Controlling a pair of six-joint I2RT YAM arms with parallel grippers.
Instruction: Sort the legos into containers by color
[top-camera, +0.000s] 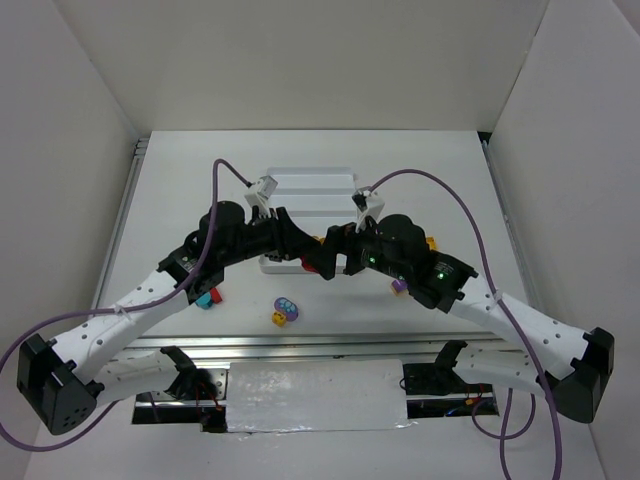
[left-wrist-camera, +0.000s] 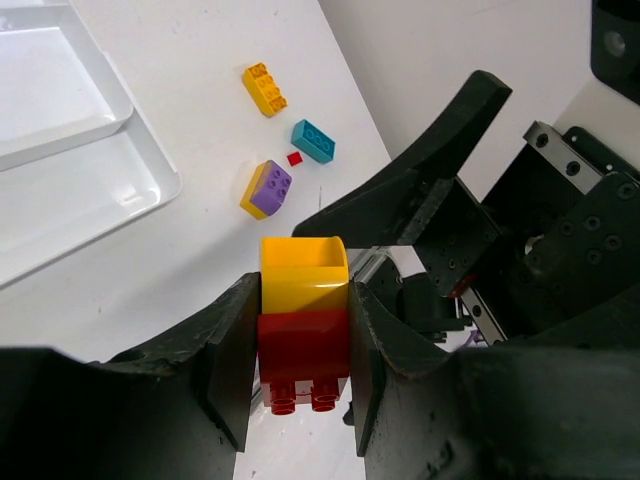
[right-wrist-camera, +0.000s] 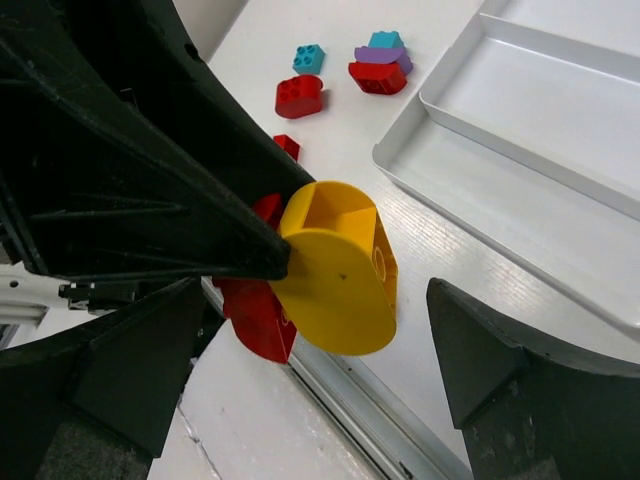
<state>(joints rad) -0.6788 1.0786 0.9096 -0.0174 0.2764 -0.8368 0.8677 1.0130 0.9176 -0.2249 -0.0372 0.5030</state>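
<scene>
The left gripper (left-wrist-camera: 303, 345) is closed tight on a red brick (left-wrist-camera: 303, 352) with a yellow brick (left-wrist-camera: 303, 272) stacked on it (the yellow one juts past the fingertips). The right gripper (right-wrist-camera: 315, 350) has its jaws spread wide to either side of that pair, gripping nothing. The white trays lie beyond its right finger, and loose legos (right-wrist-camera: 298, 96) lie farther ahead.

A: On the white table (top-camera: 420, 165)?
B: Several white trays (top-camera: 310, 185).
A: Near the trays?
B: Purple-and-yellow brick (top-camera: 286, 311) in front. Teal and red bricks (top-camera: 208, 297) off left. Yellow brick (top-camera: 431, 243) just right.
</scene>
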